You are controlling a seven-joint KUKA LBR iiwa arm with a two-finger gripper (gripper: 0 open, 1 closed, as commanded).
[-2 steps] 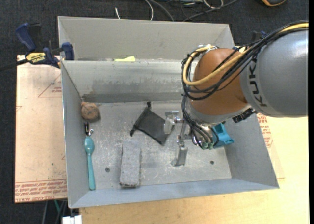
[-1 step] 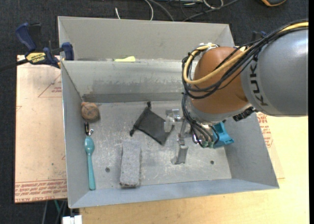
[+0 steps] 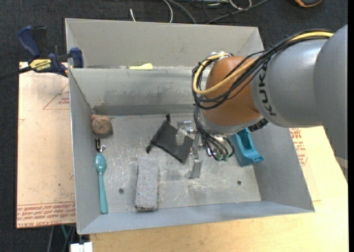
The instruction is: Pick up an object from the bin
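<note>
My gripper [image 3: 194, 169] hangs low over the middle of the bin floor, under the orange wrist cover. Right beside it on the left lies a black, flat, angular piece [image 3: 167, 138], whose right end reaches under the gripper; whether they touch I cannot tell. A light-blue plastic piece [image 3: 246, 149] lies just right of the gripper, partly hidden by the wrist. A grey rectangular block [image 3: 147, 185] lies towards the front, left of the gripper.
A teal plastic spoon [image 3: 101, 182] lies along the left wall, handle towards the front. A brown rounded lump [image 3: 102, 125] sits in the back left corner. Something yellow [image 3: 141, 67] shows behind the inner back wall. The arm covers the bin's back right.
</note>
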